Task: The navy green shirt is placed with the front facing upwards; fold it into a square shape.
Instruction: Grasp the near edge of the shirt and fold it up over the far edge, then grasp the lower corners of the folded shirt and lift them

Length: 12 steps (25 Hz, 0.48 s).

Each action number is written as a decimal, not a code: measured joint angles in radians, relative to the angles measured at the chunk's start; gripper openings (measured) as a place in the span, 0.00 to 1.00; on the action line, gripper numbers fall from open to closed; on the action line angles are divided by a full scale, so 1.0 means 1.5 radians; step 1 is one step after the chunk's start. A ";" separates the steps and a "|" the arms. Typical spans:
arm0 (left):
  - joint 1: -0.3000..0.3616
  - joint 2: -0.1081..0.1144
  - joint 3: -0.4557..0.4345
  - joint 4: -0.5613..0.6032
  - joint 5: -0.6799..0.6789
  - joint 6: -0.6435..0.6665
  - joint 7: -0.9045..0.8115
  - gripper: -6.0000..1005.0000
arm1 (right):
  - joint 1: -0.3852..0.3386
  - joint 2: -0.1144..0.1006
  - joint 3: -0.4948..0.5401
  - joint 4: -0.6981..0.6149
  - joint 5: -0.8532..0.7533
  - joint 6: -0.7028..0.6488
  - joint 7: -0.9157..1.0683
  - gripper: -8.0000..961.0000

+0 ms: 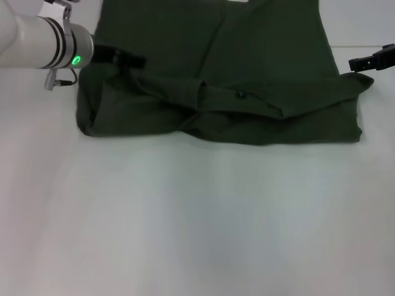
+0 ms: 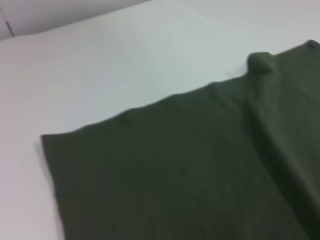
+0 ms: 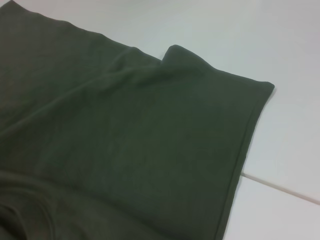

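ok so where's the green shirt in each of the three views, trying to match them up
Head view: the navy green shirt spans the upper half, its folded edge nearest the camera, between the left gripper and right gripper.
Left wrist view: it fills the lower right, one corner at lower left.
Right wrist view: it fills the left and centre, a hemmed corner at right.
Shared landmark: the white table beneath it.

Head camera overlooks shirt (image 1: 247,92); wrist cameras close above it.
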 joint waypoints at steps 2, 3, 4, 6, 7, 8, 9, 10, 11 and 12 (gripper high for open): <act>0.004 -0.001 -0.009 0.004 -0.001 -0.013 0.000 0.84 | -0.002 0.001 0.000 -0.005 0.000 0.000 -0.001 0.86; 0.006 0.000 -0.015 0.006 -0.002 -0.018 0.000 0.86 | -0.004 0.002 0.000 -0.012 0.000 0.000 -0.001 0.88; 0.007 0.000 -0.021 0.006 -0.004 -0.019 0.000 0.88 | -0.007 0.003 0.000 -0.019 0.000 -0.001 -0.002 0.91; 0.008 0.002 -0.031 0.006 -0.005 -0.013 0.000 0.93 | -0.013 0.006 0.001 -0.033 0.000 -0.004 -0.002 0.97; 0.009 0.003 -0.038 0.009 -0.005 0.001 0.000 0.93 | -0.016 0.008 0.001 -0.039 0.001 -0.008 -0.002 0.97; 0.011 0.004 -0.044 0.014 -0.006 0.016 0.001 0.93 | -0.020 0.009 0.002 -0.046 0.002 -0.018 -0.002 0.96; 0.016 0.003 -0.051 0.026 -0.010 0.040 0.005 0.93 | -0.024 0.009 0.003 -0.055 0.004 -0.033 -0.003 0.96; 0.024 0.002 -0.054 0.041 -0.019 0.066 0.012 0.93 | -0.028 0.010 0.004 -0.067 0.006 -0.050 -0.004 0.96; 0.033 0.002 -0.056 0.057 -0.031 0.094 0.021 0.93 | -0.035 0.011 0.005 -0.084 0.009 -0.073 -0.005 0.96; 0.044 0.002 -0.057 0.077 -0.052 0.127 0.034 0.93 | -0.043 0.012 0.005 -0.101 0.012 -0.097 -0.005 0.96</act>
